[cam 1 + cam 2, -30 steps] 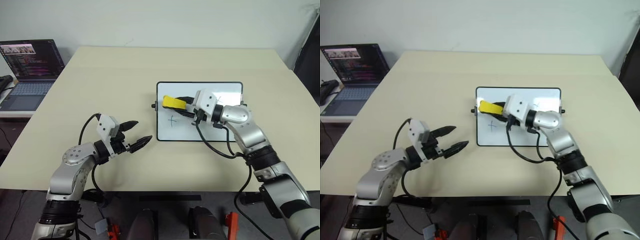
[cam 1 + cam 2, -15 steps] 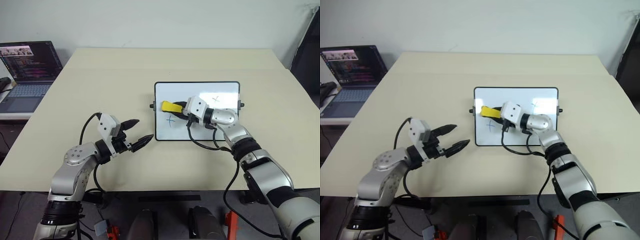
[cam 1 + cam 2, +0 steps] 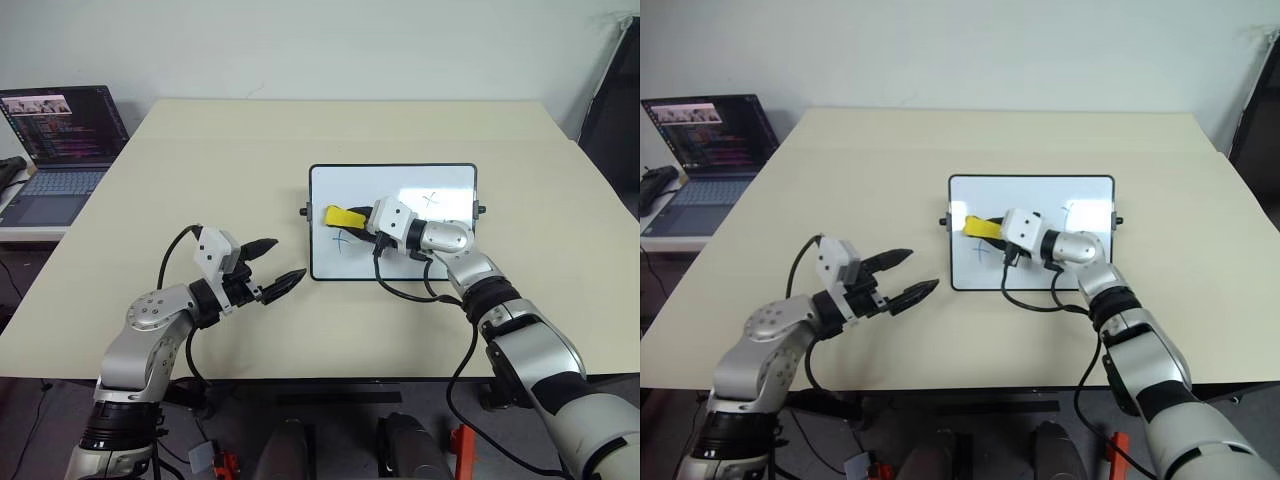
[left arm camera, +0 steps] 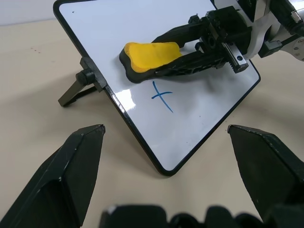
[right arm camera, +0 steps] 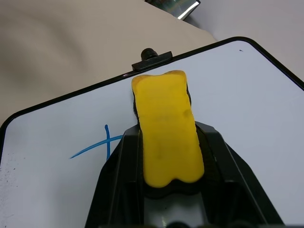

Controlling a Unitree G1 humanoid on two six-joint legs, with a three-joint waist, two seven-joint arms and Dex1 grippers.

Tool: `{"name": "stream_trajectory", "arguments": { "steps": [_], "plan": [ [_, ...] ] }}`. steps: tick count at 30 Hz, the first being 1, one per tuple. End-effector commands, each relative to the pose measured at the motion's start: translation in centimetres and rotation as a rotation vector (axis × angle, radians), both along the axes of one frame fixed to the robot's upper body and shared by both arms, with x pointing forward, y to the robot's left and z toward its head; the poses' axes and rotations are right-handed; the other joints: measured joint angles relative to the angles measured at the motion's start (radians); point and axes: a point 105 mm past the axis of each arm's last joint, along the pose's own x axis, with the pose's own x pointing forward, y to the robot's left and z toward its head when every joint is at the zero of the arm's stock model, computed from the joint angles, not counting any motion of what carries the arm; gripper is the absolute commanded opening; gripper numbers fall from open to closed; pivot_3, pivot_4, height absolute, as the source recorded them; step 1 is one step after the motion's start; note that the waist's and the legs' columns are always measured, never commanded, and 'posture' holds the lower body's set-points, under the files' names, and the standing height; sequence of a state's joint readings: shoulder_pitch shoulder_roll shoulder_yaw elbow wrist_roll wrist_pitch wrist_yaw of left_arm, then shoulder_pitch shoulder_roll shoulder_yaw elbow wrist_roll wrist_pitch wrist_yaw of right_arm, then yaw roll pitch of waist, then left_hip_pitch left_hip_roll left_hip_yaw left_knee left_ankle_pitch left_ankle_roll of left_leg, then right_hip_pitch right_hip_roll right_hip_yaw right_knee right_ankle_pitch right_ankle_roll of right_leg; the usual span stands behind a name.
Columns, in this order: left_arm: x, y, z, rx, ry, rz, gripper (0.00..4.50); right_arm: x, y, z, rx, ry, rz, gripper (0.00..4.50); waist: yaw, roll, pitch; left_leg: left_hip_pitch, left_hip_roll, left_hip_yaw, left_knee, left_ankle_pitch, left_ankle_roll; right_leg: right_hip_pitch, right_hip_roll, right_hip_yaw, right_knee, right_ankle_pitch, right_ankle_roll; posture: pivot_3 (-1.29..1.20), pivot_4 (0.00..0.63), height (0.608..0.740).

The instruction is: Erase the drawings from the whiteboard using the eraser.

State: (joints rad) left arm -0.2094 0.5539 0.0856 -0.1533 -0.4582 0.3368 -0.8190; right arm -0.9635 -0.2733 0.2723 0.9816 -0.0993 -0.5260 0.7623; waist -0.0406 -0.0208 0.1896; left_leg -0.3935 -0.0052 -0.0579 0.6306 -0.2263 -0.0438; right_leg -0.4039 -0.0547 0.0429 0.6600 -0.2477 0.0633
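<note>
Right gripper [image 3: 362, 219], clamped on the eraser [image 3: 345, 216], has dropped onto the whiteboard [image 3: 440, 255] just above the blue cross [image 3: 343, 238], so wiping looks about to start; left gripper [image 3: 271, 264] idles open near the board.

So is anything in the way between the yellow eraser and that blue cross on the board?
Nothing visible. The right gripper holds the eraser on the whiteboard, and only bare white surface lies between it and the blue cross beside it.
</note>
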Motion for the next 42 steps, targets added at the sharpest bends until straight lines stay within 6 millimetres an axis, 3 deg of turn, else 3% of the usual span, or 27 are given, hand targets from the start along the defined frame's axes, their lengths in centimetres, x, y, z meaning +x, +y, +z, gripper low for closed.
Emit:
{"name": "stream_trajectory", "arguments": {
  "steps": [1, 9, 19, 22, 26, 32, 36, 40, 42],
  "plan": [
    [0.1, 0.1, 1.6, 0.008, -0.067, -0.009, 4.5, -0.4, -1.3, -2.5, -0.094, 0.073, -0.005, 1.11, 0.0, 0.0, 0.0, 0.0, 0.0, 0.0, 0.0, 0.0, 0.0, 0.0, 0.0, 0.0, 0.0, 0.0, 0.0, 0.0, 0.15, 0.74],
    [0.1, 0.1, 1.4, 0.007, -0.057, -0.012, 4.5, -2.9, -1.4, -6.0, -0.172, 0.154, 0.089, 1.11, -0.003, -0.001, -0.001, 0.003, 0.0, 0.001, 0.0, 0.0, 0.0, 0.001, 0.0, 0.001, 0.001, 0.0, 0.0, 0.0, 0.15, 0.74],
    [0.2, 0.0, 1.4, 0.005, -0.051, -0.029, 4.5, -2.8, -1.4, -5.2, -0.155, 0.146, 0.086, 1.11, -0.006, -0.001, -0.001, 0.004, 0.0, 0.0, 0.0, 0.002, 0.001, 0.003, 0.001, 0.001, 0.001, 0.0, 0.0, 0.0, 0.15, 0.74],
    [0.2, 0.0, 1.4, 0.005, -0.05, -0.032, 4.5, -2.1, -1.7, -4.5, -0.132, 0.118, 0.036, 1.11, -0.006, -0.001, -0.001, 0.004, 0.0, 0.0, 0.0, 0.002, 0.001, 0.003, 0.001, 0.001, 0.001, 0.0, 0.0, 0.0, 0.15, 0.74],
    [0.3, 0.1, 1.4, 0.009, -0.047, -0.035, 4.5, 0.6, -2.6, -2.2, -0.09, -0.011, -0.139, 1.11, -0.008, -0.001, -0.001, 0.004, 0.0, 0.0, 0.0, 0.003, 0.001, 0.003, 0.001, 0.001, 0.002, 0.001, -0.001, 0.0, 0.15, 0.74],
    [0.4, -0.3, 1.6, 0.01, -0.053, -0.049, 4.5, 2.0, -3.5, -1.4, -0.092, -0.071, -0.245, 1.11, -0.007, -0.001, -0.001, 0.015, 0.0, -0.001, 0.0, 0.007, 0.002, 0.015, 0.001, -0.001, -0.001, -0.002, -0.004, 0.0, 0.15, 0.74],
    [0.3, -0.4, 1.8, 0.007, -0.059, -0.055, 4.5, 1.1, -2.7, -0.4, -0.016, -0.054, -0.168, 1.11, -0.007, -0.001, -0.001, 0.016, 0.0, -0.002, 0.0, 0.008, 0.002, 0.017, 0.001, 0.0, -0.002, -0.002, -0.004, 0.0, 0.15, 0.74],
    [0.2, -0.3, 2.9, 0.011, -0.087, -0.067, 4.5, -1.5, -2.3, 3.3, 0.164, 0.056, -0.014, 1.11, -0.002, -0.001, 0.0, 0.012, 0.0, -0.004, -0.001, 0.007, 0.002, 0.014, 0.001, -0.002, -0.003, -0.001, -0.002, 0.0, 0.15, 0.74],
    [0.0, -0.4, 3.4, 0.028, -0.097, -0.087, 4.5, -2.9, -3.2, 4.6, 0.183, 0.099, 0.015, 1.11, 0.0, 0.0, 0.0, 0.009, 0.0, -0.005, -0.002, 0.006, 0.001, 0.012, 0.001, -0.003, -0.003, 0.002, -0.002, 0.0, 0.15, 0.74]
  ]
}}
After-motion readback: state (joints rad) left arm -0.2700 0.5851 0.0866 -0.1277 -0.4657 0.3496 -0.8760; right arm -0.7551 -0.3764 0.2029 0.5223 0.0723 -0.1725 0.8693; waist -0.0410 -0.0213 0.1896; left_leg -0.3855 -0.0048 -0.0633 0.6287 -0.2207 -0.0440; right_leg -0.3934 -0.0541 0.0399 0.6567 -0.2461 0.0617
